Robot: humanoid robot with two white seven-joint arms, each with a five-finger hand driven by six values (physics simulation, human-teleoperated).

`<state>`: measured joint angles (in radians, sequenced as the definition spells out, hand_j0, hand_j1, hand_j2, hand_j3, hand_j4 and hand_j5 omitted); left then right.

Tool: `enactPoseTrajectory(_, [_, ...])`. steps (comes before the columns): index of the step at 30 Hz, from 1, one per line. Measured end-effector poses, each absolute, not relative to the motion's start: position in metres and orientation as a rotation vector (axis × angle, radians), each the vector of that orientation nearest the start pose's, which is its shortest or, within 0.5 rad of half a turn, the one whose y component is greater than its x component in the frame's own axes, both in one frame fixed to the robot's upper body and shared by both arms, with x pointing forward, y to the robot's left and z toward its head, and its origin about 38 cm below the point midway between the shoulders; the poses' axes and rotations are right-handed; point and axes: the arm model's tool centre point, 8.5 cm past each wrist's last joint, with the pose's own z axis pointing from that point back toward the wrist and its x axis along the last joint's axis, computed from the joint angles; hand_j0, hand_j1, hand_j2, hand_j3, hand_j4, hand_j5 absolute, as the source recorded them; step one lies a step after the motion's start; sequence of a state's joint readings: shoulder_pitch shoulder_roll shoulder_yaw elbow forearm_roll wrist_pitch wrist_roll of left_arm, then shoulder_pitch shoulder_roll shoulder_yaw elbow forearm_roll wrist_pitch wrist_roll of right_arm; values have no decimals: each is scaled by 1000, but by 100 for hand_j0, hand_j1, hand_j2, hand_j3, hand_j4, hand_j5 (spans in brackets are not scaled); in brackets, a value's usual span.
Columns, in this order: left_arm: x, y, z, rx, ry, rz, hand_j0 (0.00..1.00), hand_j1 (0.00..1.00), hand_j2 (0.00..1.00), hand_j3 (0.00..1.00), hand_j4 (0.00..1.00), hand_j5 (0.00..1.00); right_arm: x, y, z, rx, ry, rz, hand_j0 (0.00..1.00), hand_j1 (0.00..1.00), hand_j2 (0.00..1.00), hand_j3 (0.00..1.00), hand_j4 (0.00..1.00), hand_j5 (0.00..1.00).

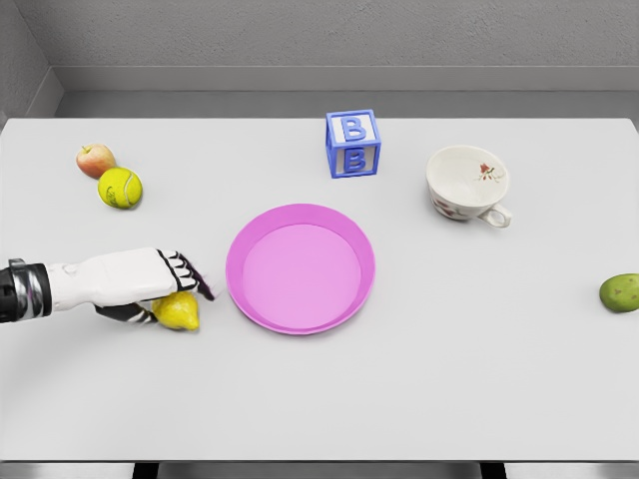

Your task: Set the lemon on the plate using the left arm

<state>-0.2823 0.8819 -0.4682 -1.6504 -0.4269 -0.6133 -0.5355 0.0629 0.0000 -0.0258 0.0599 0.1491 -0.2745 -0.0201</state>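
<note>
A white, jointed left hand [150,279] with dark fingertips reaches in from the left edge of the wide, pale grey table [419,389]. Its fingers are curled over the top of a small yellow lemon [178,311], which peeks out beneath the palm – the hand is still partly open over the fruit, with the thumb tucked under on the near side. Whether the lemon is lifted or sits on the table cannot be told from this view. The lemon lies just left of the round, shallow magenta plastic plate [300,267], near its rim but apart from it; the fingertips point toward that rim without touching it.

At the far left of the table a reddish-yellow apple [96,160] and a yellow-green tennis ball [120,188] sit touching or nearly so, well behind the hand. Beyond the plate stands a blue-and-white toy alphabet cube [352,144] showing the letter B on its top and front faces. To the right of the cube a white ceramic teacup [467,182] with a small floral mark inside stands tilted toward the camera, handle to the lower right. A green, rounded fruit [620,292] rests at the right edge – well apart from everything else.
</note>
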Motion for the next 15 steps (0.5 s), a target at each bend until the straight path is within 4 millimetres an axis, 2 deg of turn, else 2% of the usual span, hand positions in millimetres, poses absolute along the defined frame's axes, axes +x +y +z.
enactPoseTrajectory(2, [354, 306, 154, 227, -1346, -2139, 48, 48, 48, 48, 48, 48, -32, -269, -257, -81, -148, 126, 100, 100, 100, 100, 100, 100])
enactPoseTrajectory(15, [352, 306, 152, 219, -1347, -2129, 43, 43, 43, 43, 43, 43, -32, -269, -257, -81, -148, 126, 100, 100, 100, 100, 100, 100])
